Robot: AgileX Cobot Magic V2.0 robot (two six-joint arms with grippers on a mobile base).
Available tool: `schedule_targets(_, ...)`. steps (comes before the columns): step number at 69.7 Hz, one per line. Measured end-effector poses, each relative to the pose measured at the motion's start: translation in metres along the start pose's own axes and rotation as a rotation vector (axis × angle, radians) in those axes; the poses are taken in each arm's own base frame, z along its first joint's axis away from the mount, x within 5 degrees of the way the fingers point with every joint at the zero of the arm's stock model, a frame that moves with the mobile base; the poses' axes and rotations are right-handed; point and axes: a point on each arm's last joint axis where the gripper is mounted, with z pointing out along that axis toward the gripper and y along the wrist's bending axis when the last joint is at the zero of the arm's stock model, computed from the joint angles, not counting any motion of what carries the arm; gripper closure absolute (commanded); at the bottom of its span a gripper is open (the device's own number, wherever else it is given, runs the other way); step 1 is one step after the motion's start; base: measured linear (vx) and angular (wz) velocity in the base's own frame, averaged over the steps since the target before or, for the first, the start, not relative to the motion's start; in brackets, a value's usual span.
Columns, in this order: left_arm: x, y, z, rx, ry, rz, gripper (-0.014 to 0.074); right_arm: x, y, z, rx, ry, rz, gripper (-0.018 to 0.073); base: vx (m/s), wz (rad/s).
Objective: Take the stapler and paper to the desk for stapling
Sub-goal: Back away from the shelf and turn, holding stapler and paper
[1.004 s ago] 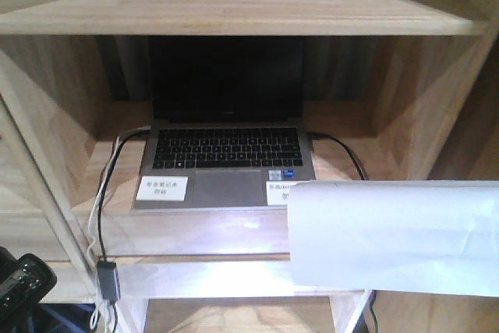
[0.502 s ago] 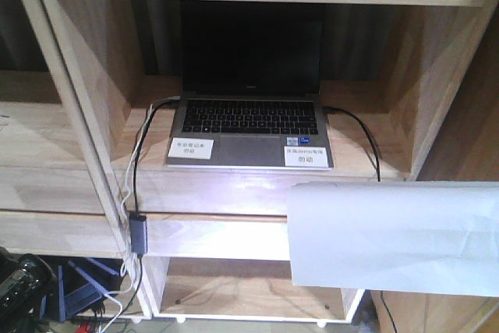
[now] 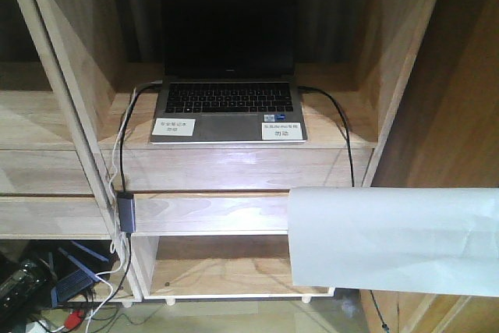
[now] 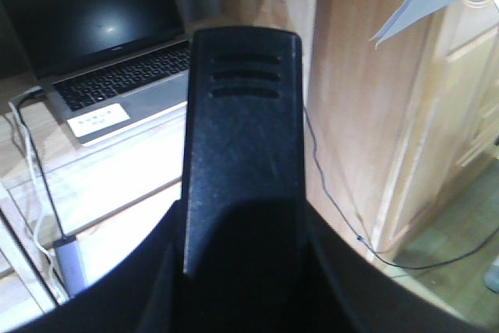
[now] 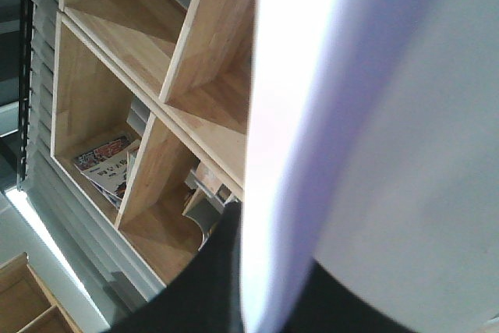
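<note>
paper [image 3: 394, 239] hangs before the shelves [image 3: 234, 171] (stapler [image 4: 242, 154] gripped).

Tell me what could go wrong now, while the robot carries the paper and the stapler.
The paper hangs wide in the air, already creased; it could catch on the shelf and bend more. The stapler blocks the middle of the left wrist view, so the dangling cable nearby may go unseen.

Front view: paper [image 3: 394, 239] cut off by the right edge; it covers the lower right of the shelf unit [image 3: 70, 115]. Labels [image 3: 174, 125] on the laptop: print too small to read.
Left wrist view: stapler [image 4: 242, 154] base lost in shadow; left gripper [image 4: 242, 286] jaws indistinguishable.
Right wrist view: paper blurred, cut off top and right; right gripper [image 5: 273, 302] jaws hidden at the bottom edge.
</note>
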Motion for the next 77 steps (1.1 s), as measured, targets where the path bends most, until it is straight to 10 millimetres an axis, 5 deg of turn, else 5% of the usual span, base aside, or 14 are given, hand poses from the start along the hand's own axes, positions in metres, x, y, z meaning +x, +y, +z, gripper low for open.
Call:
schedule_targets(37, 0.0000, -0.0001, 0.0000, 0.001, 0.000, -0.001, 0.0603, 0.0002, 0.0008, 0.0000, -0.009, 0.002, 0.000, 0.0564, -0.02, 0.09)
schedule_targets(77, -0.0001, -0.0001, 0.0000, 0.001, -0.001, -0.001, 0.0603, 0.0002, 0.0010, 0.0000, -0.011, 0.002, 0.000, 0.0564, -0.01, 0.45)
